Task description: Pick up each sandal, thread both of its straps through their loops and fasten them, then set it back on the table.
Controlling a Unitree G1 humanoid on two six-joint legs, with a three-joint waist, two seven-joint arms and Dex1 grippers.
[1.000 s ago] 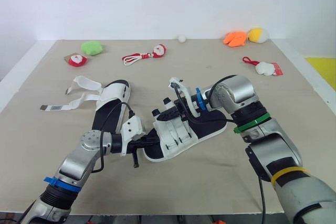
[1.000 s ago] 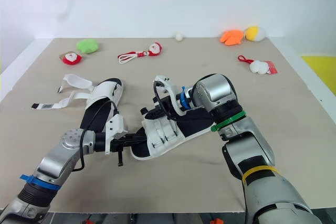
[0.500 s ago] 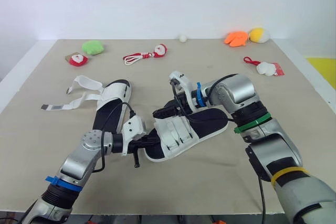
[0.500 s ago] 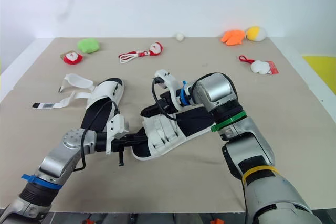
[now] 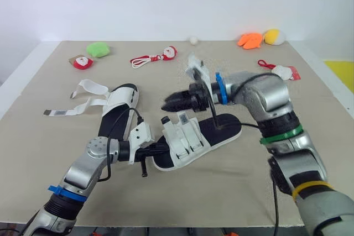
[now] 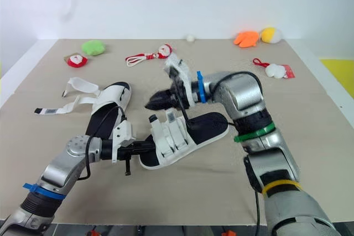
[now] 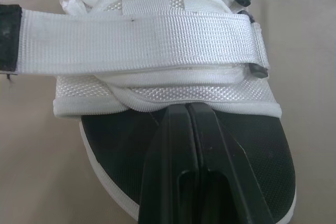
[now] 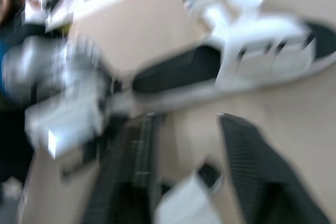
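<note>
Left wrist view: white sandal point(image 7: 157, 40) w/ black footbed is lying straps-flat. My L pincer point(image 7: 187, 107), pressed together, is resting on its toe; R pincer point(image 5: 170, 104) is hovering above, spread.

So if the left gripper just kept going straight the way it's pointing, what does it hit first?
The left gripper, fingers shut, lies over the toe end of the sandal. Straight ahead it would meet the front white band of the upper, which sits right at its tips.

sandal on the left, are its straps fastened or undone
Undone: the left sandal lies on the table with both white straps spread out sideways past the sole, their ends loose.
</note>
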